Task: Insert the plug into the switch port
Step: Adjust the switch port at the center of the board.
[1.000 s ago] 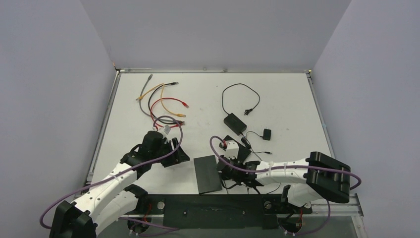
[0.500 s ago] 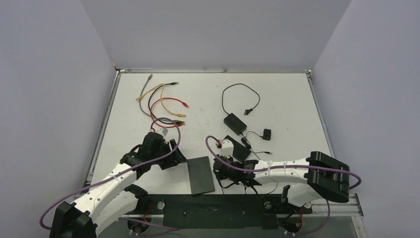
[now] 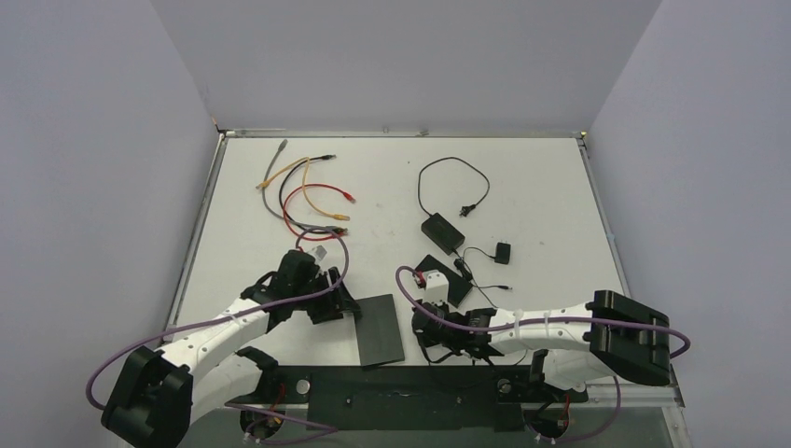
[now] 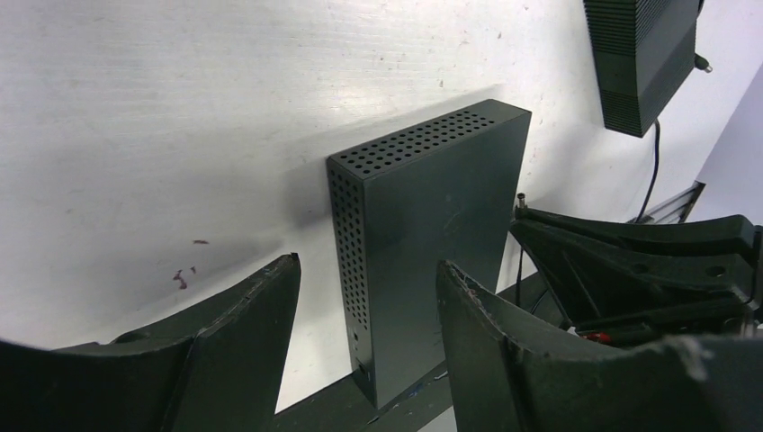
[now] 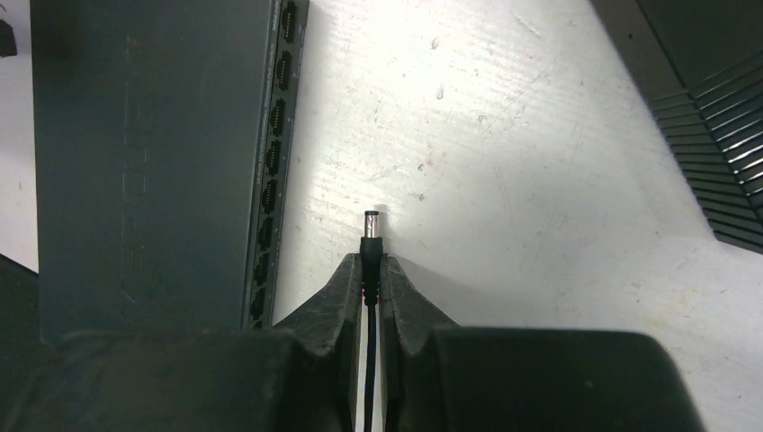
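The switch (image 3: pixel 381 329) is a flat dark grey box near the table's front edge, between my two arms. In the left wrist view its perforated side (image 4: pixel 432 234) faces me, and my left gripper (image 4: pixel 367 265) is open, a finger on either side of the near end without touching it. My right gripper (image 5: pixel 370 261) is shut on the plug (image 5: pixel 370 225), a black barrel plug whose silver tip sticks out past the fingertips. It points past the switch's row of ports (image 5: pixel 274 135), which lies to its left. From above, the right gripper (image 3: pixel 424 327) sits just right of the switch.
Coloured network cables (image 3: pixel 308 191) lie at the back left. A black power adapter (image 3: pixel 441 231) with its cord sits mid-table, with a small black block (image 3: pixel 503 252) to its right. A black ribbed box (image 5: pixel 711 117) lies right of the plug. The black front rail (image 3: pixel 401 392) is close.
The switch has slid a little to the left. My left gripper has come down beside the switch's left side. The right gripper still holds the plug and has shifted slightly.
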Robot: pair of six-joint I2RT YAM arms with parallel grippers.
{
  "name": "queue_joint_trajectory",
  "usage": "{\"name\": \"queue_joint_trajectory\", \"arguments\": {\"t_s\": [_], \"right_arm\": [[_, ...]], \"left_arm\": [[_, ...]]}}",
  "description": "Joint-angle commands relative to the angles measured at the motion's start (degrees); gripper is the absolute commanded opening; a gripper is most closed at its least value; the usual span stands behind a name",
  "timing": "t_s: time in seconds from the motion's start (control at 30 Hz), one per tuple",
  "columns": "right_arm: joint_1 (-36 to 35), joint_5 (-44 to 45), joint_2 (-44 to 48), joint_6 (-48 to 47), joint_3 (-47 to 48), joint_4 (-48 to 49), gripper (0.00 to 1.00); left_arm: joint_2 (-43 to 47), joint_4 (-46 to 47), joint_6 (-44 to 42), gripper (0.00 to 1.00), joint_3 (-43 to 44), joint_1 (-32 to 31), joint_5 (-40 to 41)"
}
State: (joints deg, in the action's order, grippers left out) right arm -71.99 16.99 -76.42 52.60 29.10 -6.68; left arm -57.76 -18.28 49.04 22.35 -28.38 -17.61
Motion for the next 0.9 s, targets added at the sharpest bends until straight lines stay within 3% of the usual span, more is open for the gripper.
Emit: {"name": "queue_joint_trajectory", "arguments": {"t_s": [0.0,0.47,0.67,0.87], "right_arm": [[-1.26,-0.47,0.35,0.40,0.12,2.29,0.00],[-5.48,-2.45,-5.51,0.36,3.33,4.79,0.00],[-5.60,3.33,0.08,0.52,2.82,-1.86,0.00],[-8.25,4.43,5.89,-0.99,2.94,-6.62,0.00]], "left_arm": [[-2.69,7.71,-0.21,0.55,-0.38,0.08,-4.08],[-10.43,9.88,-2.51,0.54,4.43,-0.09,-4.81],[-8.39,4.43,-4.42,0.54,6.83,0.07,-2.17],[-3.60,-3.71,-7.04,0.54,11.15,0.12,6.17]]}}
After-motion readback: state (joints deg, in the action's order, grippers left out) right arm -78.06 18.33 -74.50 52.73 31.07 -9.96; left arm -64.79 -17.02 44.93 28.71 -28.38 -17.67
